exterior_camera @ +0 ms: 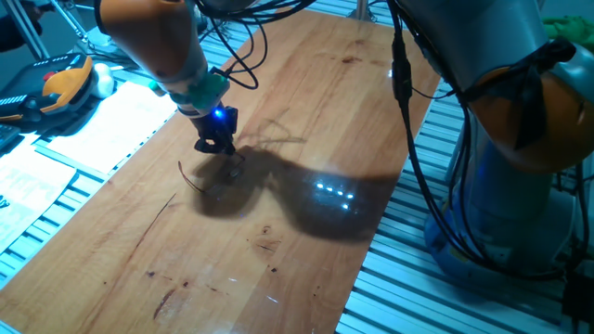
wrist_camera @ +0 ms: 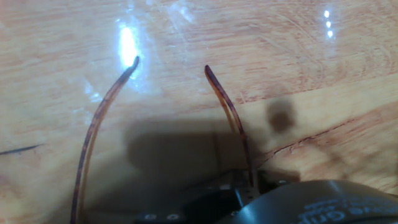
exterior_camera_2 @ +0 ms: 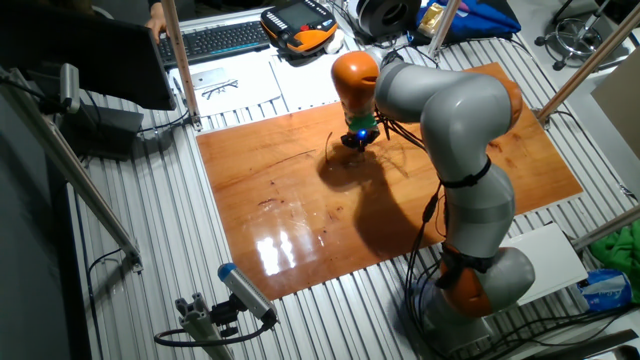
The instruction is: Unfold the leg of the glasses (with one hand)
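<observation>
Two glasses (wrist_camera: 233, 118) legs, one tabletop (wrist_camera: 186, 37)

The arm reaches down steeply, its gripper (exterior_camera: 216, 141) low over the tabletop, jaws' spread unclear.

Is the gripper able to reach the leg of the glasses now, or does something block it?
Probably yes. The gripper is already down at the glasses on the table. In the hand view both thin legs run out just ahead of it, and nothing lies in between. Whether it grips one, I cannot tell.
</observation>
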Available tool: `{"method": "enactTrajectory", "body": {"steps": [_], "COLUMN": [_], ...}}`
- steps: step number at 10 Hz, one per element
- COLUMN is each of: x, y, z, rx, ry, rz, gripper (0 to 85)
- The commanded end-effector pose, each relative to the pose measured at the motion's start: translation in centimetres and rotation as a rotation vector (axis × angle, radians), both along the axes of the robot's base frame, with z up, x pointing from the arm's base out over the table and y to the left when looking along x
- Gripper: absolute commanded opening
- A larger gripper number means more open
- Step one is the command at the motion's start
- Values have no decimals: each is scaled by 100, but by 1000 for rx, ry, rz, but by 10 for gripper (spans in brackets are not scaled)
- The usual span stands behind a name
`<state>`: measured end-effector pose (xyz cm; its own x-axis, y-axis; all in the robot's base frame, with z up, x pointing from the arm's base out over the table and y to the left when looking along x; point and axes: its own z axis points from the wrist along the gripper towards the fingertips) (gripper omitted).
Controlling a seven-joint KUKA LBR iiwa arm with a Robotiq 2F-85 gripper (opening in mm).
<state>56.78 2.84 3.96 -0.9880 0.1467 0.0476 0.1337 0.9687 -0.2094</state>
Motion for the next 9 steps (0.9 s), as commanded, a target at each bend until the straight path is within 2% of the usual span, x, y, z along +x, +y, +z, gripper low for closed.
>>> {"method": "enactTrajectory", "body": {"steps": [1,2,4,6,7,8,9], "x": [-4,-8,-15,5,25,40,47], "y": [4,2,2,64,113,138,157], "z": [5,12,59,109,139,150,157], "rx": [-2,-9,24,60,73,98,122], "ry": [-10,-16,-22,-7,1,6,3], "rz": [-8,-10,-18,7,18,22,15], "gripper": [510,680,680,340,340,0,0]}}
